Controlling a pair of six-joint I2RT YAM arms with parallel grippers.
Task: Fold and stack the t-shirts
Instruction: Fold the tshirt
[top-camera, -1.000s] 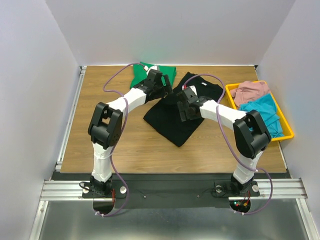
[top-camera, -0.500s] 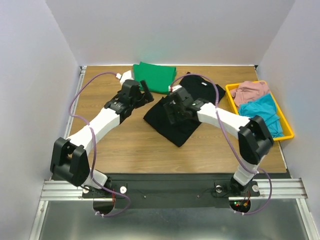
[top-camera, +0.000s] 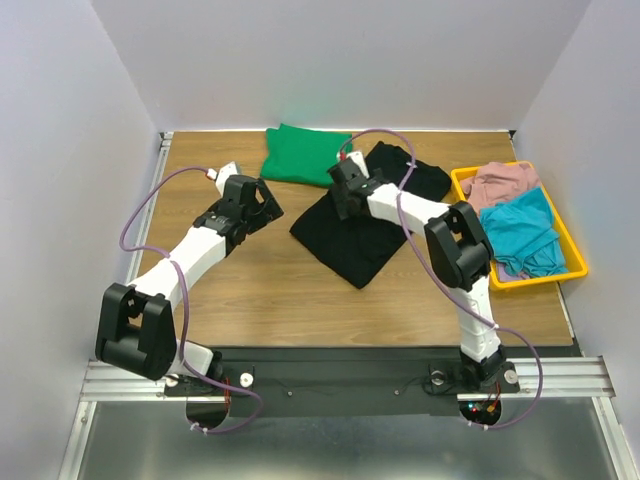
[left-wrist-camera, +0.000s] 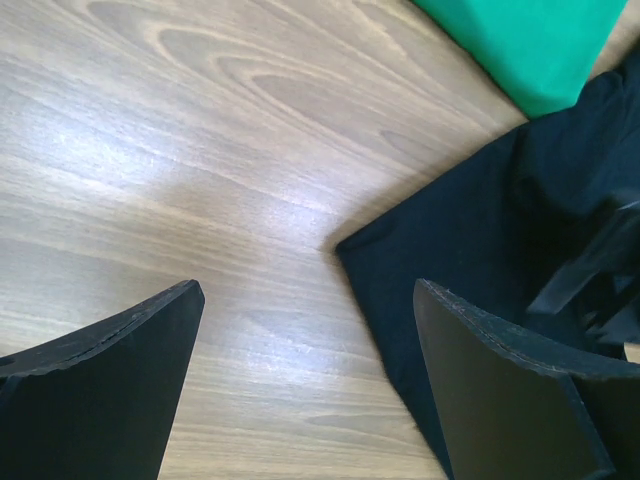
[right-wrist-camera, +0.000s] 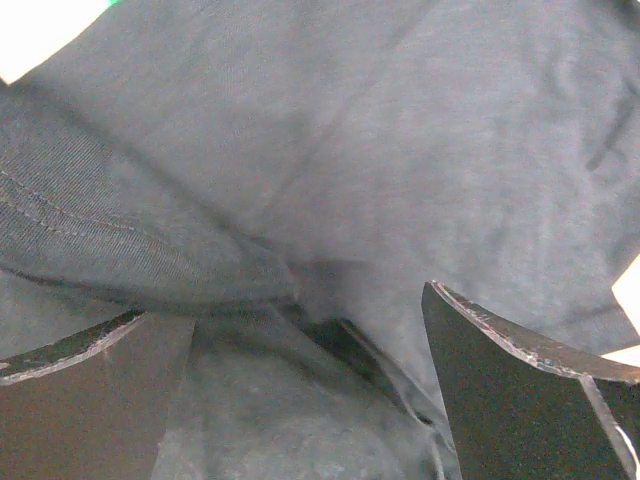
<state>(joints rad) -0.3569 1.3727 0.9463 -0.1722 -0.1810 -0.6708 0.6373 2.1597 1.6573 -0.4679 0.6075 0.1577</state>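
The black t-shirt (top-camera: 365, 225) lies rumpled on the table centre, right of the folded bright green t-shirt (top-camera: 305, 153) at the back. My left gripper (top-camera: 268, 208) is open and empty over bare wood, just left of the black shirt's corner (left-wrist-camera: 345, 250); the green shirt (left-wrist-camera: 530, 45) shows at the top right of the left wrist view. My right gripper (top-camera: 345, 196) is low over the black shirt's upper left part, jaws open, with folds of black cloth (right-wrist-camera: 300, 270) between the fingers. The starburst print is hidden, but the neck tag shows.
A yellow bin (top-camera: 574, 251) at the right edge holds a pink cloth (top-camera: 500, 182) and a teal cloth (top-camera: 525, 228). White walls enclose the table on three sides. Bare wood (top-camera: 200, 290) lies left and front of the shirts.
My left arm has pulled back from the green shirt toward the left and near side. My right gripper has moved up and left across the black shirt. The green shirt is now mostly uncovered.
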